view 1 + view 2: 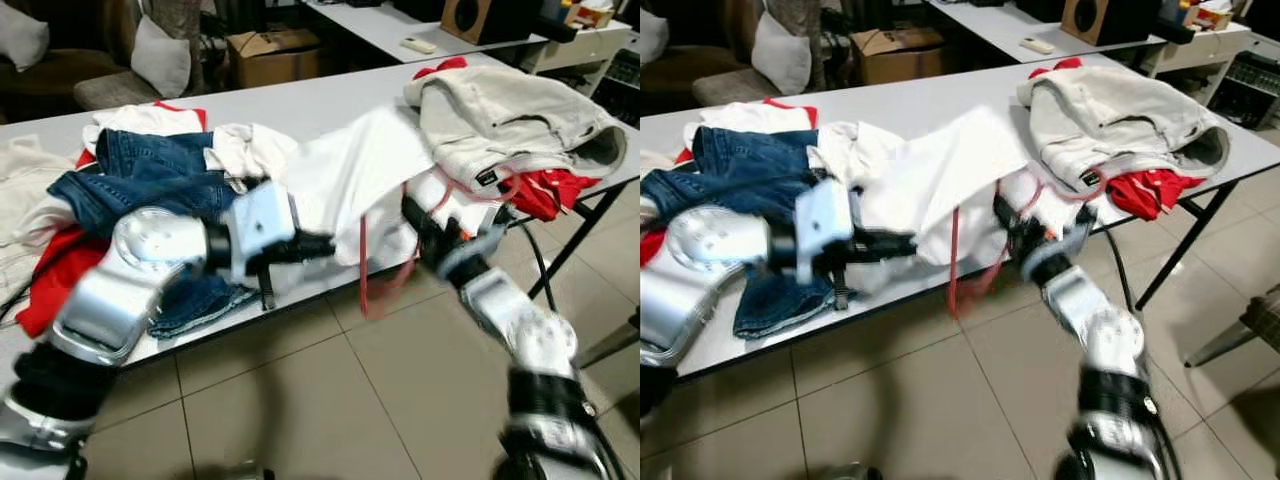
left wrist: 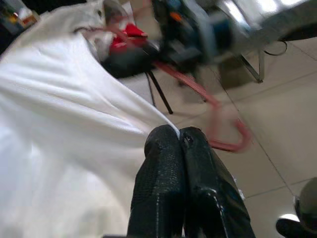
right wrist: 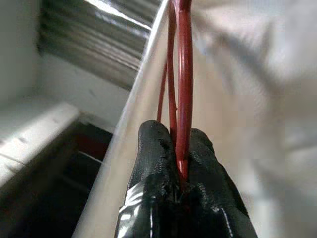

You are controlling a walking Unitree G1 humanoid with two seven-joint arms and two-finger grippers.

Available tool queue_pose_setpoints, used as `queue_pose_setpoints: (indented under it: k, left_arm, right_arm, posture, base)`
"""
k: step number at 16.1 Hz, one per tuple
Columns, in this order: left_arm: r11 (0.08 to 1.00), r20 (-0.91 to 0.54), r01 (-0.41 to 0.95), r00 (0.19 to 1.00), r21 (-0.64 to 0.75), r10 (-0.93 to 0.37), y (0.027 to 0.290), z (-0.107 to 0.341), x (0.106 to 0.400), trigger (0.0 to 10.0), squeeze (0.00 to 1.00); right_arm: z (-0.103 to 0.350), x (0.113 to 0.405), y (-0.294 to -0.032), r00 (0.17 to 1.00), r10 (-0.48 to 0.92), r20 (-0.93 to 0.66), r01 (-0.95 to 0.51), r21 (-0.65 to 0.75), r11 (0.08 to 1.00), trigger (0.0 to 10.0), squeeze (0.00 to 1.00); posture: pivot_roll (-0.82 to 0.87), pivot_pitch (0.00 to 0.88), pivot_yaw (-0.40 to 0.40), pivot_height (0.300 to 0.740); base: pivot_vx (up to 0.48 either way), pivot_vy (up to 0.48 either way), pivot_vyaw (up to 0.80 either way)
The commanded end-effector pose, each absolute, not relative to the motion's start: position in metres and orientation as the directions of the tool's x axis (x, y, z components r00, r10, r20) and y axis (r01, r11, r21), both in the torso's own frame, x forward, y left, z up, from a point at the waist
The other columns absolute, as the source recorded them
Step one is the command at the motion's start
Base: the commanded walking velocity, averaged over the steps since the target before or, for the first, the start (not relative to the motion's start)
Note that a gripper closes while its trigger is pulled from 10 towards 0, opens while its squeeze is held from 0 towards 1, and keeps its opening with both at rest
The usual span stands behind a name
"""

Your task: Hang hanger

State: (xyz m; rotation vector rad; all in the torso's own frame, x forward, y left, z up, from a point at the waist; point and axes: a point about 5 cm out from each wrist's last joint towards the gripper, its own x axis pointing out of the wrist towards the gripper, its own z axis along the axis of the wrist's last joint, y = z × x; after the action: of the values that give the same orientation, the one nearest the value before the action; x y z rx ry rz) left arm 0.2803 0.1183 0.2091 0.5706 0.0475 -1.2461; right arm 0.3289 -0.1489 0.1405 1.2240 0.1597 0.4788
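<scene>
Red wire hanger [image 3: 184, 84] sits pinched in my right gripper [image 3: 179, 163], fingers clamped tight on its wire, at the table [image 1: 330, 105] edge's near side, dangling floorward. My left gripper [image 2: 179, 141] is closed on the white shirt [image 1: 350, 175] hem. Jeans [image 1: 140, 180] lie at nine o'clock of the shirt, a cream jacket [image 1: 510, 120] at two o'clock.

Red hanger [image 3: 184, 74], white shirt [image 1: 350, 180]

Two glossy silver, rounded arms carried black wrist joints; the left gripper [image 2: 179, 141] and right gripper [image 3: 174, 144] had textured black rubbery fingers.
</scene>
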Motion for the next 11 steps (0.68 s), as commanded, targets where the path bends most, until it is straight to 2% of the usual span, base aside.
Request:
queue_pose_setpoints:
  k: [1,3,4,7,8,11]
  left_arm:
    - [0.161,-0.360,0.904,0.315,0.397,-0.878,0.112,0.203,0.277,0.0,0.00]
    - [0.121,-0.385,0.918,0.275,0.378,-0.881,0.108,0.199,0.271,0.0,0.00]
    - [0.115,-0.372,0.924,0.258,0.365,-0.892,0.106,0.201,0.268,0.0,0.00]
    - [0.061,-0.353,0.943,0.182,0.327,-0.918,0.099,0.207,0.259,0.0,0.00]
    - [0.084,-0.302,0.942,0.187,0.324,-0.935,0.095,0.212,0.261,0.0,0.00]
    - [0.080,-0.228,0.949,0.154,0.304,-0.961,0.088,0.224,0.259,0.0,0.00]
  right_arm:
    - [0.152,0.337,-0.146,0.897,0.401,0.185,-0.279,0.942,0.188,0.0,0.00]
    - [0.161,0.346,-0.136,0.901,0.373,0.221,-0.272,0.958,0.089,0.0,0.00]
    - [0.162,0.350,-0.134,0.908,0.358,0.217,-0.258,0.963,0.073,0.0,0.00]
    - [0.161,0.357,-0.127,0.926,0.329,0.185,-0.221,0.973,0.073,0.0,0.00]
    - [0.160,0.359,-0.122,0.923,0.347,0.164,-0.218,0.968,0.124,0.0,0.00]
    - [0.159,0.362,-0.120,0.934,0.331,0.136,-0.191,0.971,0.141,0.0,0.00]
  posture:
    - [-0.04,0.000,-0.003,0.740]
    - [-0.04,0.000,-0.003,0.740]
    - [-0.03,0.000,-0.004,0.740]
    - [-0.03,0.000,-0.007,0.740]
    - [-0.03,0.000,-0.006,0.740]
    - [-0.03,0.000,-0.007,0.740]
  base:
    - [0.000,0.000,0.00]
    - [0.000,0.000,0.00]
    - [0.000,0.000,0.00]
    - [0.000,0.000,0.00]
    - [0.000,0.000,0.00]
    - [0.000,0.000,0.00]
